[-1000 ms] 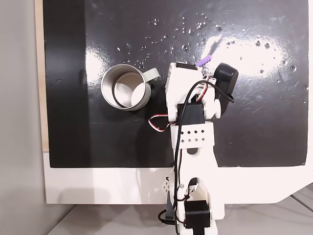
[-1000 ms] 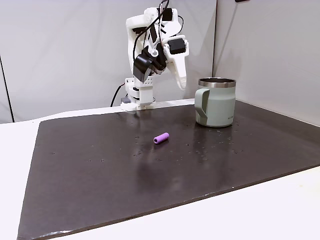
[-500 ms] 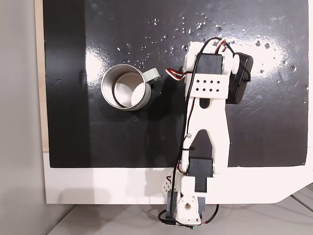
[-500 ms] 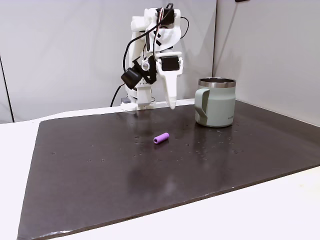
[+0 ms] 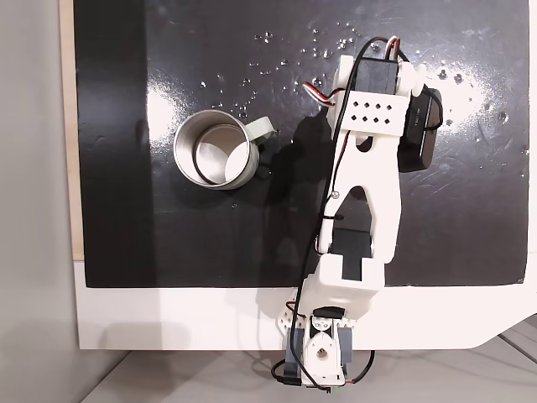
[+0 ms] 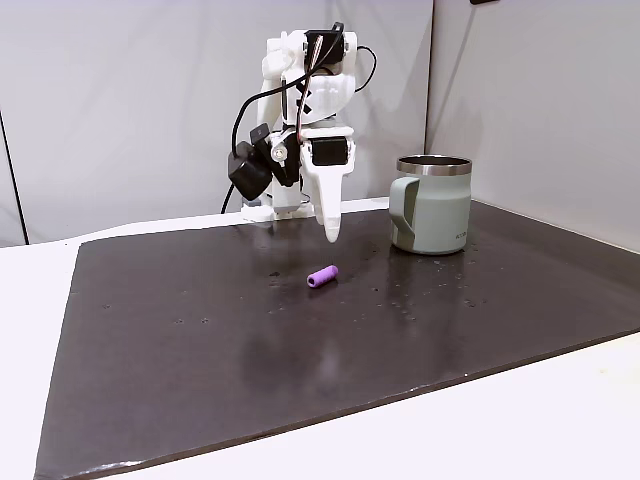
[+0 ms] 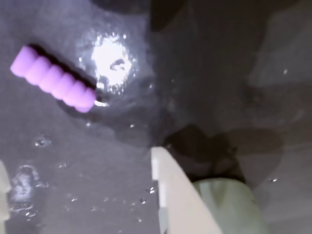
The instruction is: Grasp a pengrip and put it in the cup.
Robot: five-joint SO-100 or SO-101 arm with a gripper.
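Observation:
The light-purple ribbed pengrip [image 6: 322, 276] lies on the black mat, apart from everything; in the wrist view the pengrip [image 7: 53, 80] is at the upper left. My gripper [image 6: 331, 236] points straight down a little above and just behind it. In the wrist view the gripper [image 7: 78, 157] is open, with one white finger [image 7: 168, 187] at centre and a sliver of the other at the left edge, and nothing between them. The cup [image 6: 432, 205] stands upright to the right, pale grey-green with a silver rim. From above, the cup [image 5: 214, 149] is left of the arm, which hides the pengrip.
The black mat [image 5: 117, 210] covers most of the white table [image 5: 168, 319]. The arm's base [image 5: 323, 353] sits at the table's near edge in the view from above. White specks and glare dot the mat near the top. Walls close off the back and right in the side view.
The arm has unfolded and reached out from its base. The gripper has swung from tilted and high to pointing down, lower and closer to the pengrip. Pengrip and cup have not moved.

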